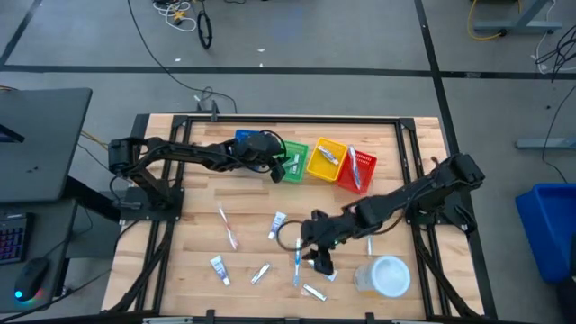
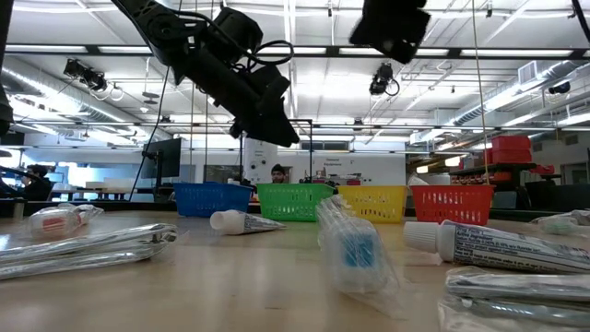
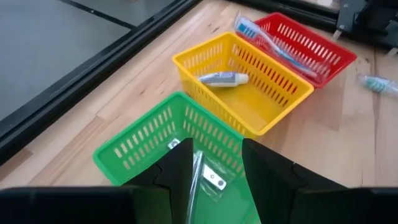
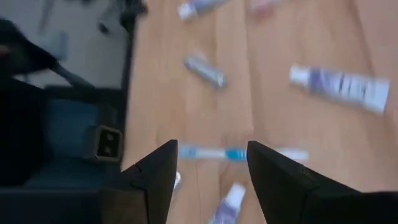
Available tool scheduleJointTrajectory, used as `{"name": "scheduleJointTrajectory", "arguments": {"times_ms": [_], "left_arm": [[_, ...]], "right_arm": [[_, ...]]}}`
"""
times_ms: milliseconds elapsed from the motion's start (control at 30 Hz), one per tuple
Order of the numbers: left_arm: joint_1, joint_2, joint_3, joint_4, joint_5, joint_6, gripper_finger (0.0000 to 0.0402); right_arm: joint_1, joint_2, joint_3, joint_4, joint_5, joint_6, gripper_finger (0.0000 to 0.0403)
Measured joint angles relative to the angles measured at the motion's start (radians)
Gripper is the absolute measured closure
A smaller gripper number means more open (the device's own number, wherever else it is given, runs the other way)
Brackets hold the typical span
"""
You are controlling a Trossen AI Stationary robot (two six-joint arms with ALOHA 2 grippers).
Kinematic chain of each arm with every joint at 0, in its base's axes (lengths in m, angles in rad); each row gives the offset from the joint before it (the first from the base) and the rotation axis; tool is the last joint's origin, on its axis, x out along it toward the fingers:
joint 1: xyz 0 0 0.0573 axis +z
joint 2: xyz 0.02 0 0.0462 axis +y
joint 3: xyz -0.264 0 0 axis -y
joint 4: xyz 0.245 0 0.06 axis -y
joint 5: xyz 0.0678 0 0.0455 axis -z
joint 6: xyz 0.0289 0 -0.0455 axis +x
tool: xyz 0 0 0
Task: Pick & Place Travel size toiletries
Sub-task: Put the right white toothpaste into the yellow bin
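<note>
- I see the left gripper [image 3: 214, 169], fingers spread, over the green basket [image 3: 146, 140], a packet [image 3: 208, 177] lying between them.
- Right gripper [image 4: 208, 171], also spread, hovers above a blue toothbrush [image 4: 214, 153]; tubes [image 4: 339, 87] lie scattered nearby.
- Yellow basket [image 3: 245, 106] holds one tube [image 3: 224, 78].

1. Four baskets stand in a row along the far side of the table [image 1: 193, 193].
2. From the left, the row runs: first basket [image 1: 243, 138], second basket [image 1: 294, 163], third basket [image 1: 326, 159], fourth basket [image 1: 358, 171].
3. A toothpaste tube [image 3: 224, 78] lies in the third basket; a toothbrush [image 3: 273, 45] lies in the fourth.
4. A packet [image 3: 208, 177] lies in the second basket.
5. Loose toiletries [image 1: 275, 225] lie scattered on the near half of the table.
6. A round container [image 1: 389, 275] stands at the near right, right of the scattered items.
7. The left gripper [image 3: 214, 180] hangs over the second basket.
8. The right gripper [image 4: 208, 180] hangs over a toothbrush [image 4: 227, 153] among the scattered items.
</note>
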Motion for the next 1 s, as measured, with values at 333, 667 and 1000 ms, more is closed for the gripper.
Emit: {"name": "scheduleJointTrajectory", "arguments": {"times_ms": [333, 667, 1000], "left_arm": [[0.0, 0.0, 0.0, -0.006, 0.0, 0.014, 0.0256], [0.0, 0.0, 0.0, -0.034, 0.0, 0.026, 0.0256], [0.0, 0.001, 0.0, -0.052, 0.0, -0.029, 0.0256]], "right_arm": [[0.037, 0.196, 0.123, -0.265, -0.111, 0.185, 0.0199], [0.102, 0.287, 0.123, -0.26, -0.031, 0.225, 0.0168], [0.107, 0.371, 0.122, -0.247, 0.024, 0.216, 0.0145]]}}
